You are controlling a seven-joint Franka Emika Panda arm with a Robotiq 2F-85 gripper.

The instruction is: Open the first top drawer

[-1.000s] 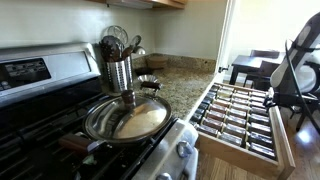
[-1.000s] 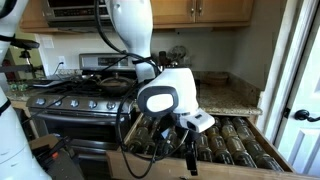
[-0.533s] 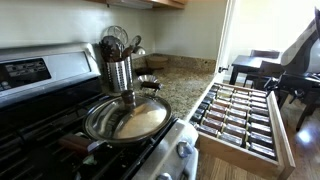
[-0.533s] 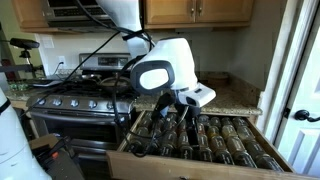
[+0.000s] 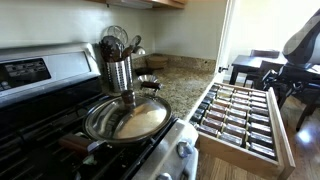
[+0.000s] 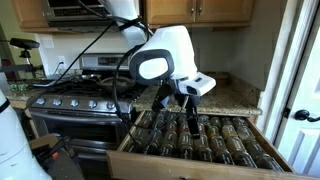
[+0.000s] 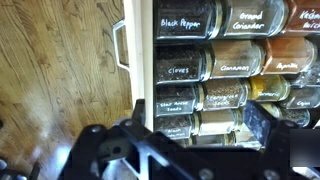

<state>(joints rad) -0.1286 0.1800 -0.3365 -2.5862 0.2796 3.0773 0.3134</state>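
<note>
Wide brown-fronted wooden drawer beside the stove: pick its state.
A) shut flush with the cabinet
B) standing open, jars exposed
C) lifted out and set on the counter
B: the wide brown-fronted wooden drawer stands out from under the counter, with its rows of gold-lidded spice jars exposed.

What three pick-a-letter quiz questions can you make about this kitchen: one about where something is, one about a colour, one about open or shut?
1. Where is the frying pan?
A) on the stove
B) in a cupboard
C) on the floor

2. What colour are the spice jar labels?
A) pink
B) white
C) green

3. How is the spice drawer?
A) shut
B) pulled out
C) taken away

Answers:
1 A: the pan sits on the burners.
2 B: the wrist view shows white words on clear glass.
3 B: its rows of jars lie in plain sight.
</note>
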